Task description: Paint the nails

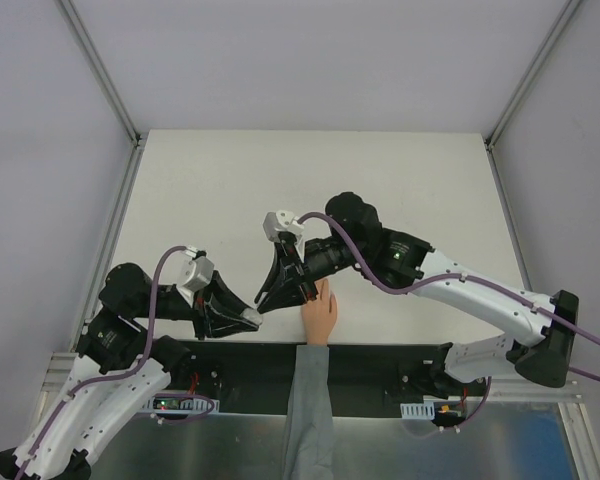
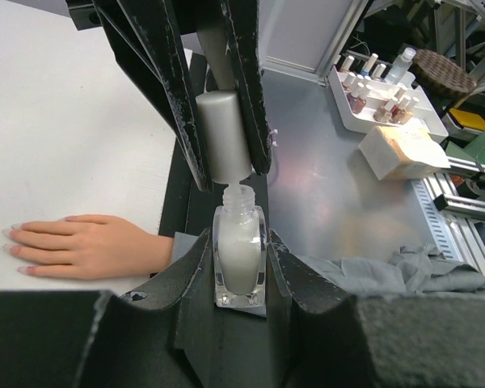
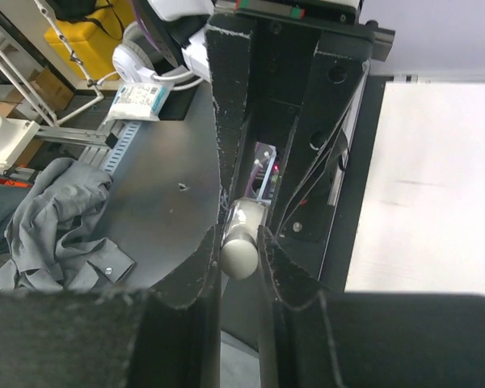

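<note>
A clear bottle of white nail polish (image 2: pixel 240 259) stands upright with my left gripper (image 2: pixel 239 242) shut on its sides, over the white table close to its near edge. Its silver cap (image 2: pixel 222 133) sits just above the bare neck (image 2: pixel 237 196), and my right gripper (image 2: pixel 226 174) is shut on it. The right wrist view shows the cap (image 3: pixel 241 257) end-on between my right gripper's (image 3: pixel 239 234) fingers. The peach hand (image 1: pixel 320 312) with a grey sleeve lies flat on the white table right beside both grippers. The nails (image 2: pixel 10 234) are pale and pink.
A white tray of several polish bottles (image 2: pixel 384 97), a pale block (image 2: pixel 400 153) and a crumpled grey cloth (image 2: pixel 404 271) lie on the metal surface beyond the table's near edge. The black base strip (image 1: pixel 380 360) runs along that edge.
</note>
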